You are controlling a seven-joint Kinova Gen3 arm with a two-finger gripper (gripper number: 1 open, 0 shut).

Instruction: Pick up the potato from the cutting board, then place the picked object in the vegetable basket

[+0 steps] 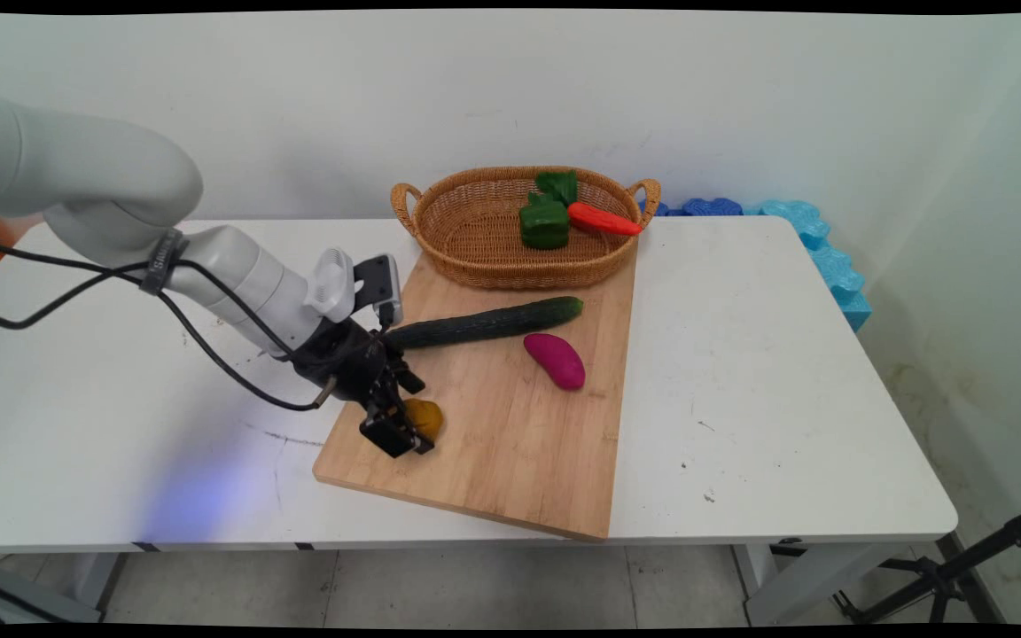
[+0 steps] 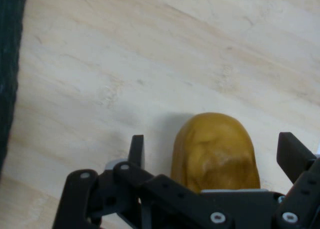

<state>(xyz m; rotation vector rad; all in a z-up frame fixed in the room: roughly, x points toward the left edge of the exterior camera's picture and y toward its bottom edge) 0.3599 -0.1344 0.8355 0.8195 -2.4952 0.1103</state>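
Low at the frame's lower left, the gripper [image 2: 212, 156] stood spread wide, straddling the potato [image 2: 215, 151] on the cutting board [image 1: 510, 443], neither finger touching; it looked smooth, firm, best pinched mid-body.

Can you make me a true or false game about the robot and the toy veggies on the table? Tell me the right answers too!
1. The gripper has its fingers open on either side of the yellow-brown potato. True.
2. The cucumber lies inside the basket. False: it lies on the wooden cutting board, in front of the basket.
3. The carrot is in the basket next to the green pepper. True.
4. The purple sweet potato is on the bare white table. False: it lies on the cutting board.
5. The basket is empty. False: it holds the carrot and green pepper.
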